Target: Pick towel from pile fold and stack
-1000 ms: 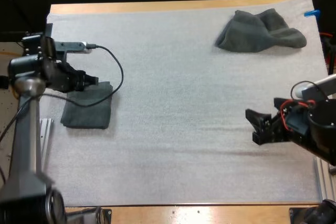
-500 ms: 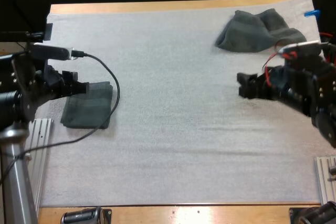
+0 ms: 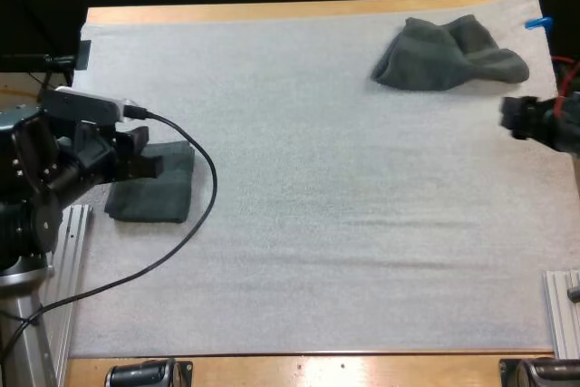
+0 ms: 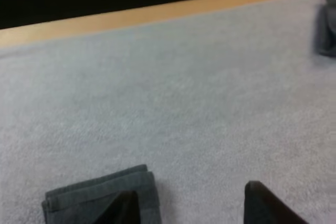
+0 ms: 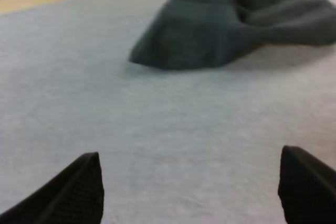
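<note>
Both the left gripper (image 4: 190, 199) and right gripper (image 5: 189, 178) show fingers spread and empty. The right should pinch the crumpled towel (image 5: 210, 30) at one outer edge, not its bunched middle.

A white mat (image 3: 317, 224) covers the wooden table (image 3: 272, 12); bare wood shows along its far and near edges.

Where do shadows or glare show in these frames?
High view: even light, no glare on the white mat. Right wrist view: the crumpled towel casts a soft shadow on the mat along its near edge. Left wrist view: the folded towel shows hardly any shadow.
</note>
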Action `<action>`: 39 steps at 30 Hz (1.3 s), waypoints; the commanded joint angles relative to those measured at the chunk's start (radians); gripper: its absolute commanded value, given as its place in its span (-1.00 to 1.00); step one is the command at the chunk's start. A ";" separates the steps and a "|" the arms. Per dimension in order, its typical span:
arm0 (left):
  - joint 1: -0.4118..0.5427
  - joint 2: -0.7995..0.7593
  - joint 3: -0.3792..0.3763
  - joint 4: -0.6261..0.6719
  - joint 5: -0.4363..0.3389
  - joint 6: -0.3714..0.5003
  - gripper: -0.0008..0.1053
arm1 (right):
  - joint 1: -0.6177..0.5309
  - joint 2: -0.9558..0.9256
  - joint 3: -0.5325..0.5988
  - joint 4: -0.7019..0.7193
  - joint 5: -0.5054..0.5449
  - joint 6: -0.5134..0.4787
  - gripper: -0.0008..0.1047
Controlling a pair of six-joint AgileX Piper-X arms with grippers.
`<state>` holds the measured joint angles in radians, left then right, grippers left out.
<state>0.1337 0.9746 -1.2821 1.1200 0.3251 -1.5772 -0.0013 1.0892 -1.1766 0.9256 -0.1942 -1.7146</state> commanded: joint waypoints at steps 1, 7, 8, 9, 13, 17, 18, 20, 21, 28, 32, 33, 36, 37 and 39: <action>-0.013 -0.007 -0.007 0.005 0.001 -0.001 -0.17 | -0.025 -0.022 -0.004 0.016 -0.020 -0.026 0.29; -0.077 -0.016 -0.007 0.013 -0.079 0.042 -0.17 | -0.066 -0.115 -0.004 0.059 0.008 -0.088 0.29; -0.086 -0.023 -0.007 0.020 -0.117 0.043 -0.17 | -0.066 -0.140 -0.004 0.066 0.012 -0.088 0.29; -0.096 -0.036 -0.004 0.022 -0.151 0.042 -0.17 | -0.066 -0.164 -0.004 0.069 0.013 -0.088 0.29; -0.118 -0.099 0.013 0.013 -0.218 0.069 -0.17 | -0.066 -0.239 -0.004 0.088 0.022 -0.088 0.29; -0.131 -0.214 0.075 -0.026 -0.239 0.079 -0.17 | -0.064 -0.326 0.000 0.103 0.027 -0.125 0.29; -0.131 -0.254 0.093 -0.034 -0.240 0.079 -0.17 | -0.064 -0.354 0.003 0.103 0.028 -0.129 0.29; -0.131 -0.318 0.120 -0.053 -0.245 0.079 -0.17 | -0.064 -0.399 0.014 0.098 0.040 -0.129 0.29; -0.131 -0.362 0.138 -0.067 -0.245 0.079 -0.17 | -0.064 -0.424 0.024 0.097 0.040 -0.129 0.29; -0.131 -0.594 0.192 -0.083 -0.282 0.079 -0.17 | -0.064 -0.597 0.113 0.096 0.040 -0.133 0.29; -0.131 -0.730 0.238 -0.061 -0.295 0.084 -0.17 | -0.064 -0.730 0.184 0.095 0.040 -0.154 0.29; -0.131 -0.759 0.248 -0.045 -0.291 0.084 -0.17 | -0.064 -0.768 0.204 0.095 0.040 -0.157 0.29; -0.131 -0.848 0.276 0.008 -0.290 0.084 -0.17 | -0.064 -0.863 0.250 0.095 0.038 -0.158 0.29; -0.131 -0.862 0.283 0.022 -0.290 0.084 -0.17 | -0.064 -0.884 0.260 0.095 0.038 -0.158 0.29; -0.131 -0.920 0.307 0.077 -0.288 0.084 -0.17 | -0.064 -0.949 0.289 0.095 0.038 -0.158 0.29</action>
<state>0.0081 0.0618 -0.9816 1.1799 0.0413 -1.4961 -0.0646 0.1516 -0.8921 1.0275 -0.1525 -1.8627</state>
